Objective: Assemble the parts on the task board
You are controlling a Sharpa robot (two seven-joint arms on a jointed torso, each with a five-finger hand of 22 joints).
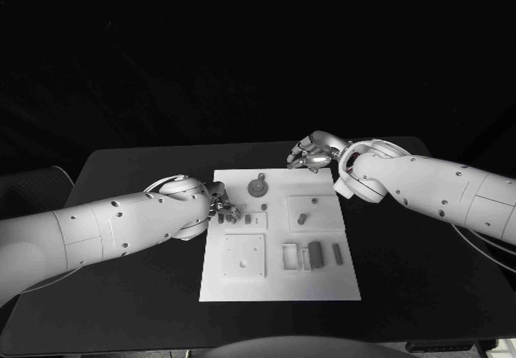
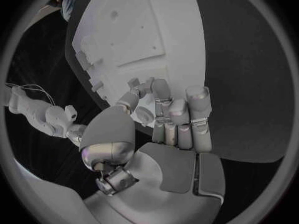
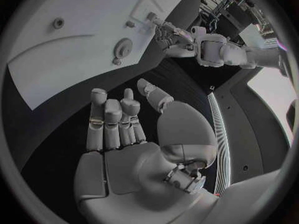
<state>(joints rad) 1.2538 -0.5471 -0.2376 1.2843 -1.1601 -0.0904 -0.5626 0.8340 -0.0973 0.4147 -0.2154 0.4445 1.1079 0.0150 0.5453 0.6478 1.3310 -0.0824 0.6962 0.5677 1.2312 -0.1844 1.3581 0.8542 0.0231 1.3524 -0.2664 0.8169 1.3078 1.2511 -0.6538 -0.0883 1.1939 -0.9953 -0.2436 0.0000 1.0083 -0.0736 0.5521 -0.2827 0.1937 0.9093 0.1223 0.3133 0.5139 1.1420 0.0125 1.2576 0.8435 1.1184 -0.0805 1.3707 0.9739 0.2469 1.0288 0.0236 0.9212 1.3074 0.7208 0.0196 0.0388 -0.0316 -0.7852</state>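
Note:
The white task board [image 1: 323, 287] lies in the middle of the black table. On it are a round grey part [image 1: 258, 186], a small part [image 1: 303, 218] in a square recess, and dark oblong parts [image 1: 315, 253] near its right side. My left hand [image 1: 217, 207] hovers at the board's left edge, fingers curled and part open [image 2: 177, 119], palm empty. A small dark part [image 1: 233, 217] lies just by its fingertips. My right hand [image 1: 312, 154] is beyond the board's far right corner, fingers partly curled, holding nothing. The round part [image 3: 122, 48] lies ahead of it.
A square raised plate [image 1: 244, 256] sits on the board's near left. Black table [image 1: 129, 313] surrounds the board on all sides. In the right wrist view my left hand [image 3: 169, 35] shows across the board [image 3: 62, 55].

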